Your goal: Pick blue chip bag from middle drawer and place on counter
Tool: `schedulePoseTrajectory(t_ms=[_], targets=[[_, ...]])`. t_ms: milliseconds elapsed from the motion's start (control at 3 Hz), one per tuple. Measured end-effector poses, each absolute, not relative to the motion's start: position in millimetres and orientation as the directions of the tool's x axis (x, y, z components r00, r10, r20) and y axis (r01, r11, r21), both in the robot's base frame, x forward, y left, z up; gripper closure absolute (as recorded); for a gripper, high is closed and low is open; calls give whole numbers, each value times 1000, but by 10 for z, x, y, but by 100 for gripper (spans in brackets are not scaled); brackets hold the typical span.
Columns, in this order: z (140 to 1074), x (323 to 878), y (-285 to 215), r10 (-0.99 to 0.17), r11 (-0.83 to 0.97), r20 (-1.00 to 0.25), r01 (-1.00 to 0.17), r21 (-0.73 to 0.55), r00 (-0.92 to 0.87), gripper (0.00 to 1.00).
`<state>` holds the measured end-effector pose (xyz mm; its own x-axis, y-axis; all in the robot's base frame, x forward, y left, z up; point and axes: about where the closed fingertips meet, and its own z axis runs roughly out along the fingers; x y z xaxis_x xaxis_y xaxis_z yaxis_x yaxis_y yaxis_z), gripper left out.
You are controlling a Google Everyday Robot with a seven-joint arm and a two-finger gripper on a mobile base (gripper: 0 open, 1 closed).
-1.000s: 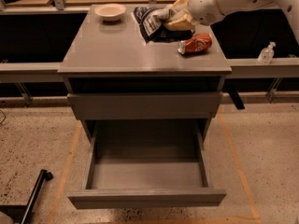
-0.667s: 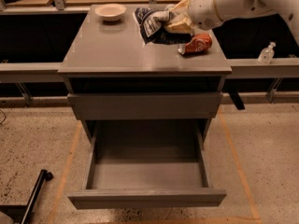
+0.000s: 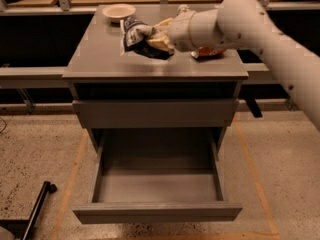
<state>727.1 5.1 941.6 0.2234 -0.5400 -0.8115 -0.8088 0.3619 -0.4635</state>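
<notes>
The blue chip bag point(image 3: 136, 36) is crumpled, dark blue with white patches, and sits low over the back middle of the counter point(image 3: 100, 59). I cannot tell whether it touches the top. My gripper point(image 3: 156, 40) reaches in from the right on a white arm and is opening at the bag's right side. The middle drawer point(image 3: 157, 186) is pulled wide open below, and its grey floor is bare.
A red dented soda can point(image 3: 207, 53) lies on the counter's right side, partly hidden behind my arm. A small tan bowl point(image 3: 119, 11) stands at the back left of the counter. A closed drawer front point(image 3: 155, 113) sits above the open drawer. A black bar point(image 3: 37, 206) lies on the floor at left.
My gripper has carried the blue chip bag leftward and a little lower over the counter. The can, bowl and drawer have not moved.
</notes>
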Motion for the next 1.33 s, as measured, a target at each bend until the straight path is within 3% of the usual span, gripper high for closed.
schedulePoseTrajectory(t_ms=[667,1000,1333], targets=[[9464,7886,810,-413,467,-863,-746,-476,292,39],[9475,7908,845,-407,469,-864,-744,-476,297,14],[9468,7905,866,-406,467,-864,-746,-476,297,0]])
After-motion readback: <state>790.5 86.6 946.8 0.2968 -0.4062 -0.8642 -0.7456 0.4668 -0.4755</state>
